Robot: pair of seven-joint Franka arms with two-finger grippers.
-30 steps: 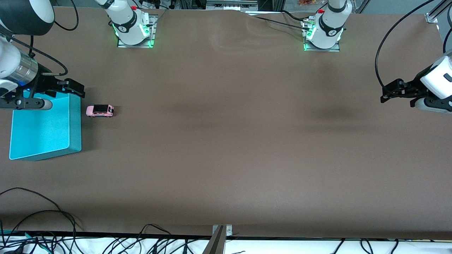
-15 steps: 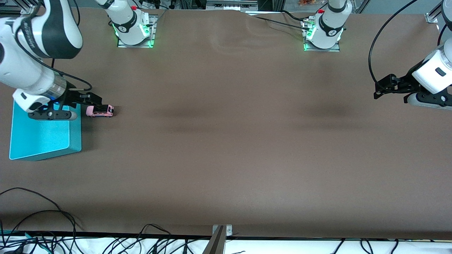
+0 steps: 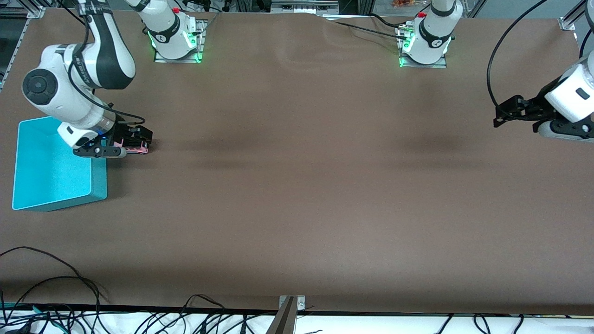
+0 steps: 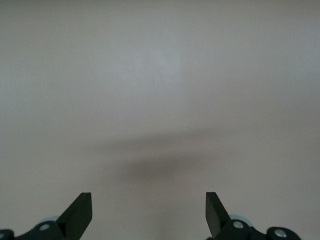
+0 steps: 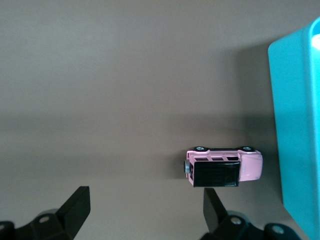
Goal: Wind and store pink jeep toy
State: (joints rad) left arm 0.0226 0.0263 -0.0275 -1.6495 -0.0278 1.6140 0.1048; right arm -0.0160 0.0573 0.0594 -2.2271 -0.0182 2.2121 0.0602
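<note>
Pink jeep toy on the table beside the turquoise bin — right gripper above it.

The pink jeep toy [image 5: 224, 167] stands on its wheels on the brown table [image 3: 297, 185], just beside the turquoise bin [image 3: 51, 190] on the side toward the left arm's end, not touching it. The right gripper [image 3: 134, 138] hangs over the toy with its jaws apart — the fingertips [image 5: 77, 202] hold nothing. The left gripper [image 3: 503, 118] waits over bare table at the left arm's end, jaws apart and empty, fingertips [image 4: 80, 207] well separated.
</note>
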